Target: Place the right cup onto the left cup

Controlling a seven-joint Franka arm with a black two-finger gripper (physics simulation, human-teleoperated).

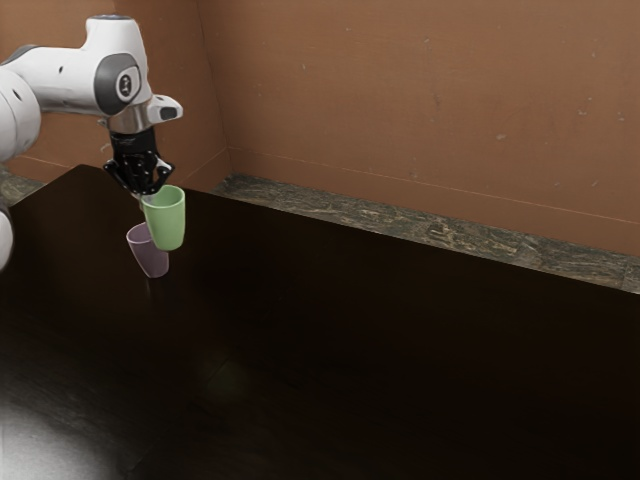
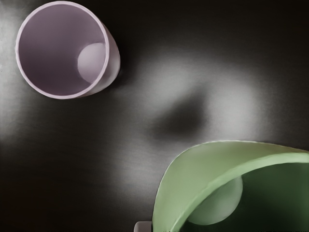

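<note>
My gripper (image 1: 146,196) points down over the table and is shut on the green cup (image 1: 168,220) at its rim, on the side toward the exterior view's left. The green cup hangs upright off the tabletop. Large and close in the wrist view, the green cup (image 2: 193,181) has its mouth facing the camera, and a small piece of a fingertip (image 2: 143,226) touches its outer side. The purple cup (image 1: 150,253) stands on the table, partly behind the green one in the exterior view. In the wrist view the purple cup (image 2: 60,48) is open side up, apart from the green cup.
The dark table (image 1: 360,350) stretches far toward the exterior view's right. A brown wall (image 1: 430,110) rises beyond the table's back edge. A dark shadow (image 2: 186,116) lies on the tabletop between the two cups in the wrist view.
</note>
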